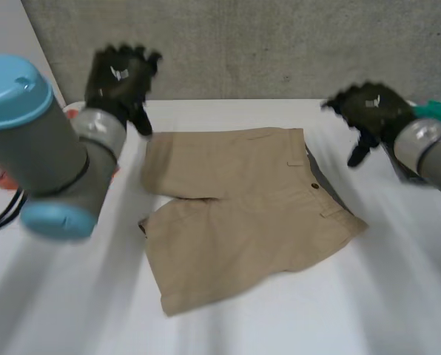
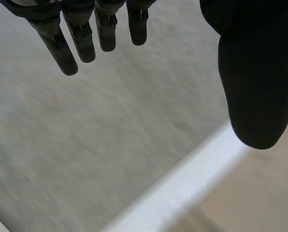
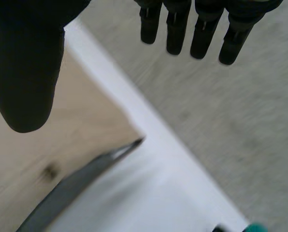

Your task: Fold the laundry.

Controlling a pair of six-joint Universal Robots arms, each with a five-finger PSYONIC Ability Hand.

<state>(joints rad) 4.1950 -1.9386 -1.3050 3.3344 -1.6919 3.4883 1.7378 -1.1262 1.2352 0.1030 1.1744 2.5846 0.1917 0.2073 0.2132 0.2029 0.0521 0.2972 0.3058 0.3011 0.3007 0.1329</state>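
The shorts (image 1: 243, 207) lie flat mid-counter, waistband toward the right hand (image 1: 368, 111) and the 2 legs pointing toward the left hand (image 1: 120, 78), so the long axis runs from one hand to the other. Both hands hang above the counter (image 1: 398, 296), released and grasping nothing: the left fingers (image 2: 83, 46) and the right fingers (image 3: 203, 41) are straight, spread from the thumbs. The far leg's hem sits below and inward of the left fingers; the waistband's far corner sits under the right thumb, inward of its fingers. The right hand is nearer its own end than the left hand is. I judge a fold would start from those far corners, with bare counter open toward the near edge.
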